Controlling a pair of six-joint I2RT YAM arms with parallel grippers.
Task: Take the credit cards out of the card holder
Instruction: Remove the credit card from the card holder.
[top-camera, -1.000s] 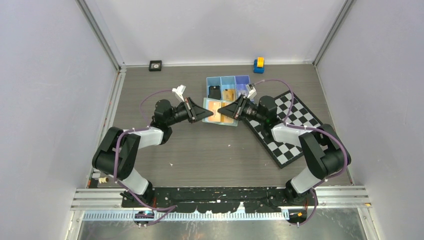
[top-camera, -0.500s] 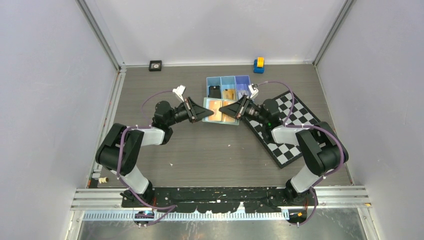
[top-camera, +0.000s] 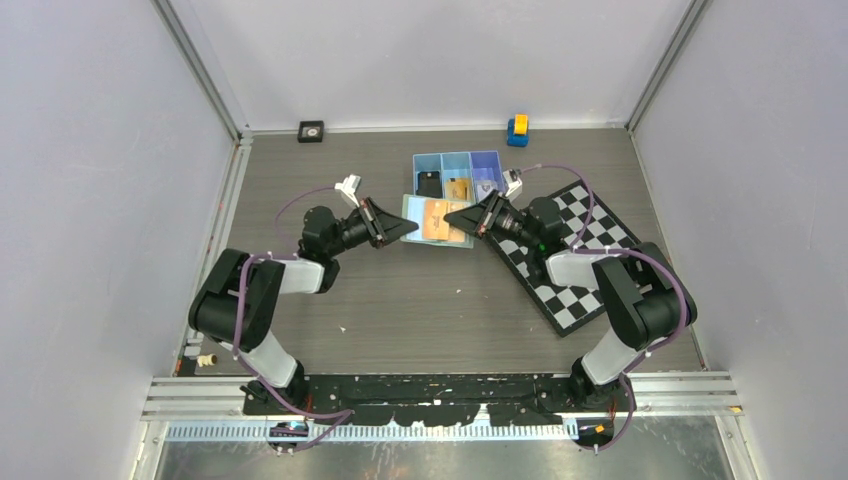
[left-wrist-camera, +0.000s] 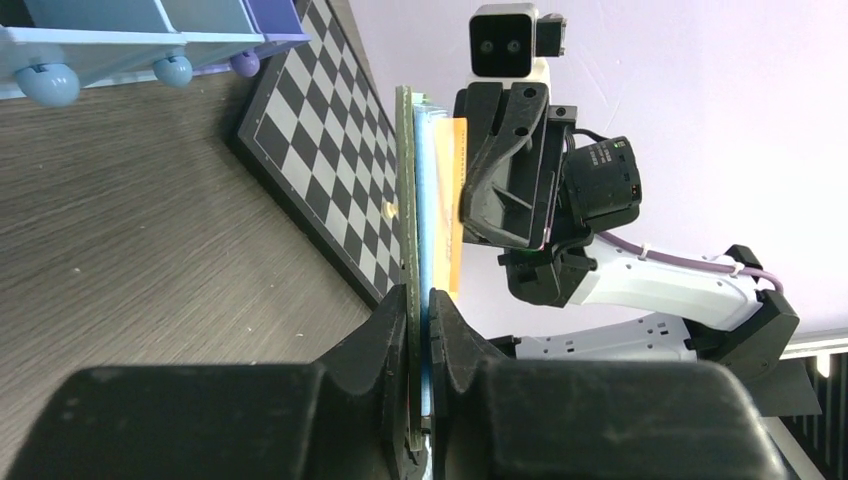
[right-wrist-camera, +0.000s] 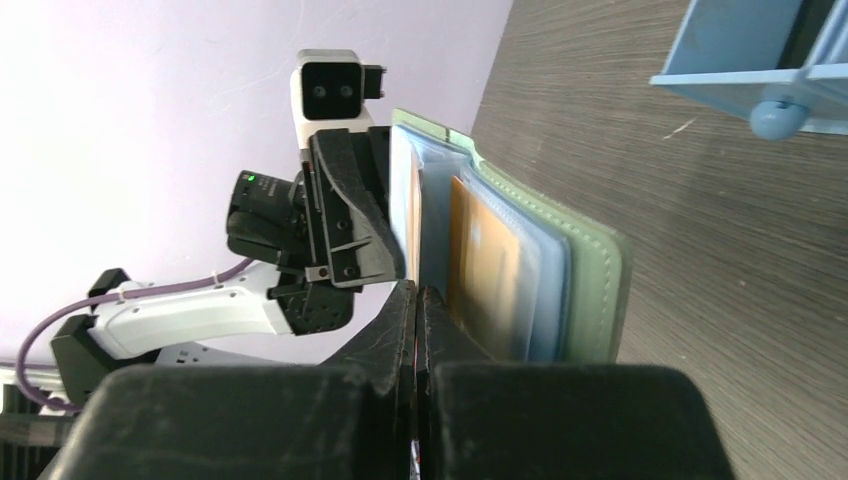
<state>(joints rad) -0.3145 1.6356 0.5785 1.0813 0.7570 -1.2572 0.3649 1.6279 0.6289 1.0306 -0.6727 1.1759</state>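
At mid-counter (top-camera: 420, 300), the left tool (left-wrist-camera: 420, 300) clamps the open card holder (right-wrist-camera: 598, 280) at its 9 o'clock edge. The right tool (right-wrist-camera: 415, 300) is pinched tight on a gold-orange card at 3 o'clock. Best practice: grip the gold-orange card (right-wrist-camera: 485, 265) itself and draw it level toward 3 o'clock.

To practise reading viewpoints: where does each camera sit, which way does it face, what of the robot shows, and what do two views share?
Top external: above and behind the bases, looking down on the table; both arms show.
Left wrist: looks along the left gripper, shut on the card holder, toward the right gripper.
Right wrist: looks the opposite way, past its own shut fingers, at the left gripper.
Shared: both wrist views show the card holder edge-on.
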